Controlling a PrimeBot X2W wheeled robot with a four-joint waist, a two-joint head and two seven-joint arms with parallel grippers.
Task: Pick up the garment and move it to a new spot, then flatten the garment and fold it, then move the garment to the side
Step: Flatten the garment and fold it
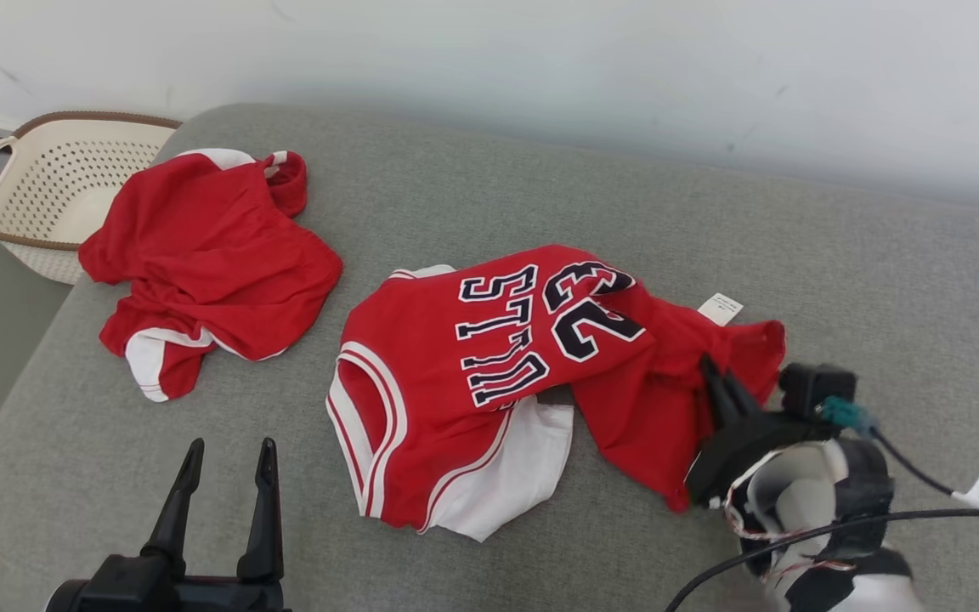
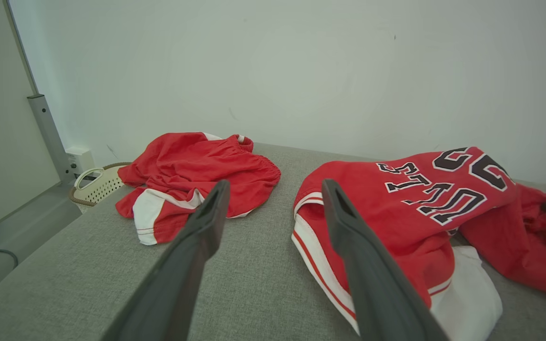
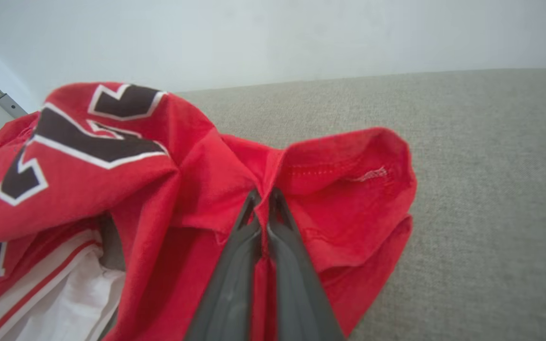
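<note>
The garment is a red basketball jersey with white trim, dark letters and the number 23, lying crumpled in the middle of the grey cushion. My right gripper is shut on a fold of the jersey's red hem at its right end; in the right wrist view the fingers pinch the cloth of the garment between them. My left gripper stands open at the lower left, above bare cushion, apart from the jersey to its right.
A second red and white garment lies bunched at the cushion's back left. A cream perforated basket stands beyond the left edge. A pale wall runs behind. A white label sticks out of the jersey.
</note>
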